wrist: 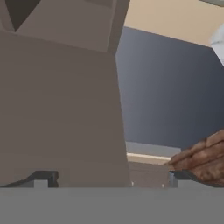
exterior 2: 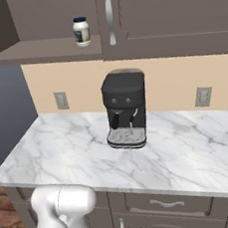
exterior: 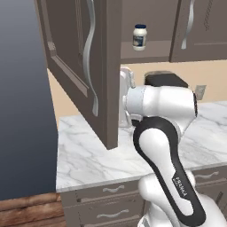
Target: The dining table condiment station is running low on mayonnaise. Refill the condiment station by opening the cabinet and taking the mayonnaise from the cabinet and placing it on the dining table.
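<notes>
In the hand view the two dark tips of the gripper (wrist: 109, 180) are seen far apart at the bottom, so the jaws are spread and nothing is held between them. Just beyond the tips the grey-brown face of the cabinet door (wrist: 61, 105) is seen, with a dark blue-grey wall beside it.

In the left base view the cabinet (exterior: 133, 26) is shown with that door swung wide open, its edge turned toward the camera and its wavy silver handle (exterior: 88, 53) on the outer face. The mayonnaise (exterior: 139, 37) is seen upright on the cabinet shelf, near the shelf's front edge and toward its right end, beside the closed neighbouring door. Below, a black coffee machine (exterior 2: 126, 109) is set at the back of the marble counter (exterior 2: 190, 152).
</notes>
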{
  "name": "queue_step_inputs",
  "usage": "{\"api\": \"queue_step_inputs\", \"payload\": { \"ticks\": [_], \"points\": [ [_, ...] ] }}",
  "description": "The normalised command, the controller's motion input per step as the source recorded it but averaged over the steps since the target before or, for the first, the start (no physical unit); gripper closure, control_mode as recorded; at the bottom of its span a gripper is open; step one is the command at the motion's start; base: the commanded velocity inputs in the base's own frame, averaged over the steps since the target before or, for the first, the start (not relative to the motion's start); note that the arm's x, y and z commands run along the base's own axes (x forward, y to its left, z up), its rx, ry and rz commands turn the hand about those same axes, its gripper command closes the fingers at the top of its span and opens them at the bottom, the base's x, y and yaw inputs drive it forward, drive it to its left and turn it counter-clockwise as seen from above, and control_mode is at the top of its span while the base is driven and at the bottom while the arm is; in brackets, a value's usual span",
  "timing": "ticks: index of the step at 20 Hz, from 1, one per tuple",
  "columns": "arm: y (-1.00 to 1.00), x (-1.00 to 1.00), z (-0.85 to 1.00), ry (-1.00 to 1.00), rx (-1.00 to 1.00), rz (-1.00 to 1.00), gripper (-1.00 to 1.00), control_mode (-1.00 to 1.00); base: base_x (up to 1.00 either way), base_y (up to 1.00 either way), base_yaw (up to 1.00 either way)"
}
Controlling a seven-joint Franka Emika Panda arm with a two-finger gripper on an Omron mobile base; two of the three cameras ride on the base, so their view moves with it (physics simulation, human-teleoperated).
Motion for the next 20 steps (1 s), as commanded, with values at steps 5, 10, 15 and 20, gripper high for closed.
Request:
{"api": "queue_step_inputs", "payload": {
  "ticks": [5, 10, 15, 20],
  "points": [
    [-1.00, 0.00, 0.33, -0.18, -0.05, 0.00, -1.00, -1.00, 0.00, 0.00, 0.00],
    [-1.00, 0.00, 0.48, -0.13, -0.21, -0.08, -1.00, -1.00, 0.00, 0.00, 0.00],
    [-0.78, 0.00, 0.36, -0.02, -0.42, -0.19, -1.00, -1.00, 0.00, 0.00, 0.00],
    [-0.43, -0.01, 0.16, 0.00, -0.57, -0.26, -1.00, -1.00, 0.00, 0.00, 0.00]
  ]
}}
